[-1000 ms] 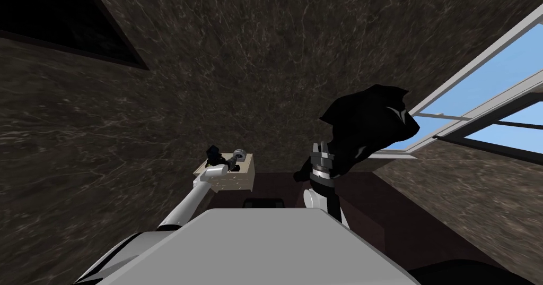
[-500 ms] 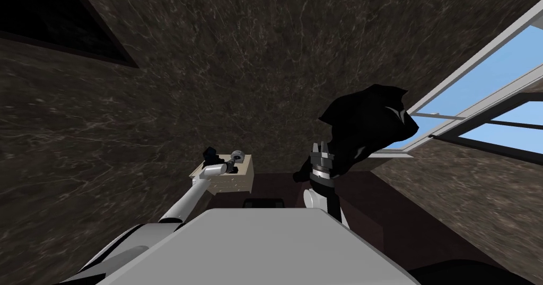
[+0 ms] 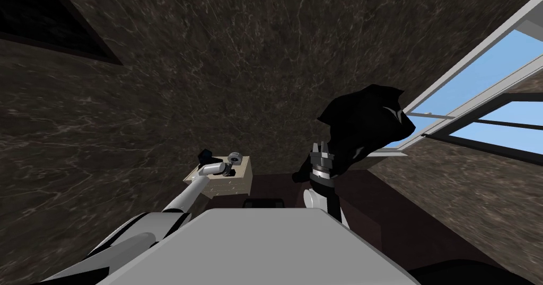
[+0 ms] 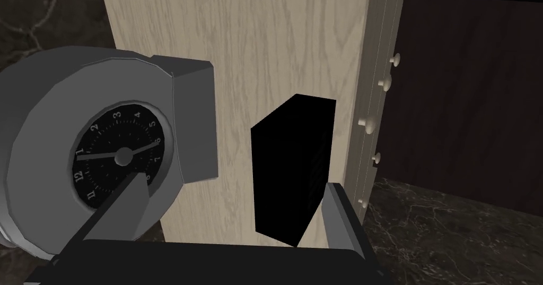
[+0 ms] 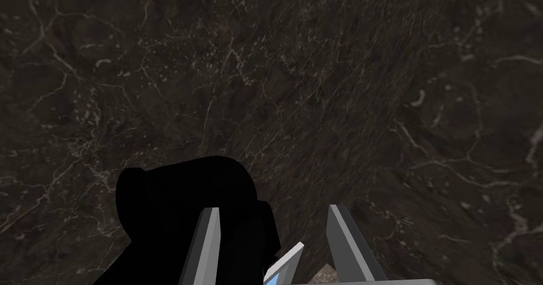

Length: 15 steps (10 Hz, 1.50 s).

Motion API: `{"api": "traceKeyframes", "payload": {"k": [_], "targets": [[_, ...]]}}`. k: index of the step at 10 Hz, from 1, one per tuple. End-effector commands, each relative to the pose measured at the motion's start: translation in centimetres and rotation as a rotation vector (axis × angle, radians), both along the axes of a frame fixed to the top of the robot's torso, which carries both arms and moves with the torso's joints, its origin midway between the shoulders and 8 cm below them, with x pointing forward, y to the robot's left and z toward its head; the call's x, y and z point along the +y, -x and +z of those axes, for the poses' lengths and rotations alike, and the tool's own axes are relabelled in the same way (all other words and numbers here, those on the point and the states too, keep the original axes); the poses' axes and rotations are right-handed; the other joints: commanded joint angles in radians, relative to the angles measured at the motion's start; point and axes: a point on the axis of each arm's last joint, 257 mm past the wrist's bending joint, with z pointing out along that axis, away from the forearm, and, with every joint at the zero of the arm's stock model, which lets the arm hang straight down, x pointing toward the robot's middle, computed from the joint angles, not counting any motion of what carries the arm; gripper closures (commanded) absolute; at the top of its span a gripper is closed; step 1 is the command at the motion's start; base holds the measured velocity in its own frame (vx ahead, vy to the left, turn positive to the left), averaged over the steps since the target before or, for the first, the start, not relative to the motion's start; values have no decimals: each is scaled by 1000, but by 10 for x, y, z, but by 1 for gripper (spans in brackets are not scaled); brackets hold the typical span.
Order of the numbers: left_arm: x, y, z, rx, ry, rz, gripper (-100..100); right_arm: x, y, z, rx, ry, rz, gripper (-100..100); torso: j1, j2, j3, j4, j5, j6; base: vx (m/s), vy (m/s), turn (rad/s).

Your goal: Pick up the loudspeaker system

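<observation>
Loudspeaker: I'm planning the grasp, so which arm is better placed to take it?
Left. The left gripper hangs open at the black loudspeaker on the light wood cabinet, beside the grey clock. The right gripper, open, is raised apart from the cabinet, by a black shape.

The grey clock (image 4: 122,154) has white dial numerals: 11, 12 and 1 through 7.

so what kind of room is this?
Probably a bedroom: small light-wood drawer chest like a nightstand, grey alarm clock and black speaker box on it, window nearby.
</observation>
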Motion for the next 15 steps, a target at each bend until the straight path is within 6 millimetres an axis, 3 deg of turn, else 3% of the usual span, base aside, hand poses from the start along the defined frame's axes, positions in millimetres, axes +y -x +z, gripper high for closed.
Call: {"api": "traceKeyframes", "payload": {"k": [1, 15], "targets": [[8, 16, -12, 54, 4, 19, -100, 0, 0, 0, 0, 0, 0, 0, 0, 0, 0, 0, 0, 0, 46, -19, -29], [57, 92, -39, 365, 38, 154, -100, 0, 0, 0, 0, 0, 0, 0, 1, 2, 1, 0, 0, 0, 39, -8, -33]]}}
